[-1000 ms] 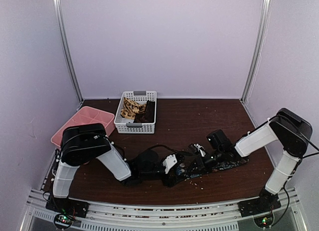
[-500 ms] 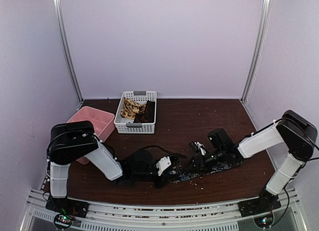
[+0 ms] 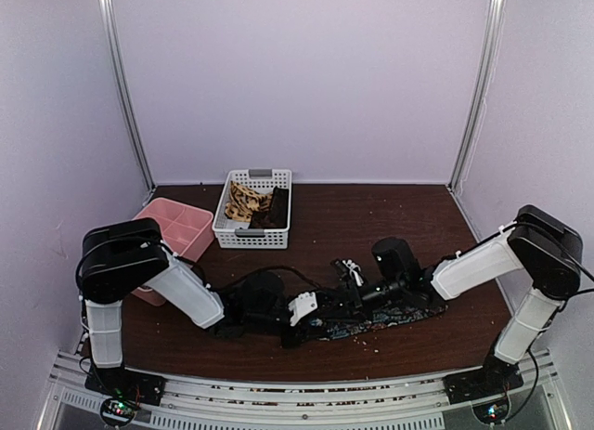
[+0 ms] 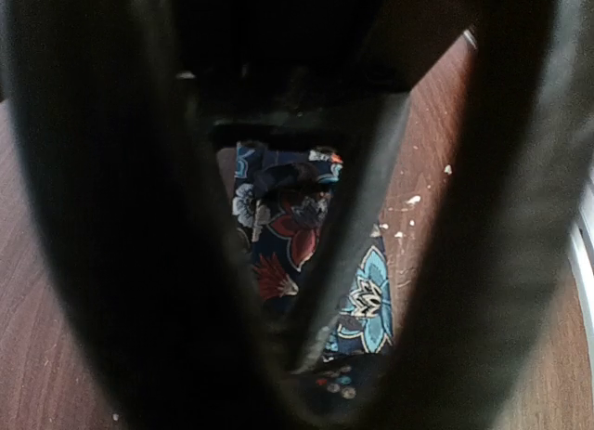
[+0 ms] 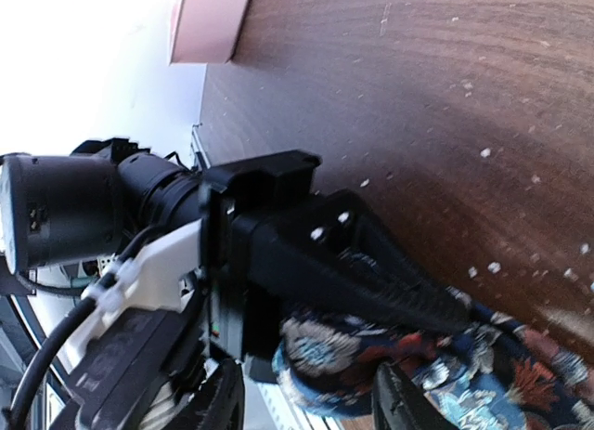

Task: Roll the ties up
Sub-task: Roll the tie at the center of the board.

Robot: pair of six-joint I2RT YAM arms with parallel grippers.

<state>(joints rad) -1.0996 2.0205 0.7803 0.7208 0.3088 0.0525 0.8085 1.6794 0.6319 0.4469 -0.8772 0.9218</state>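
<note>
Left gripper (image 3: 320, 317) part open at floral tie (image 3: 385, 317), soft patterned fabric strip flat on speckled wood table (image 3: 371, 216); right gripper (image 3: 345, 280) state unclear.

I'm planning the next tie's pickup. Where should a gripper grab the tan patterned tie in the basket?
Judging by its pose, grip the tan tie at its bunched top fold, coming straight down from above: the white basket walls block any sideways approach.

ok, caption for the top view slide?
Both grippers, left and right, low over the floral tie; basket and pink tray behind.
</note>
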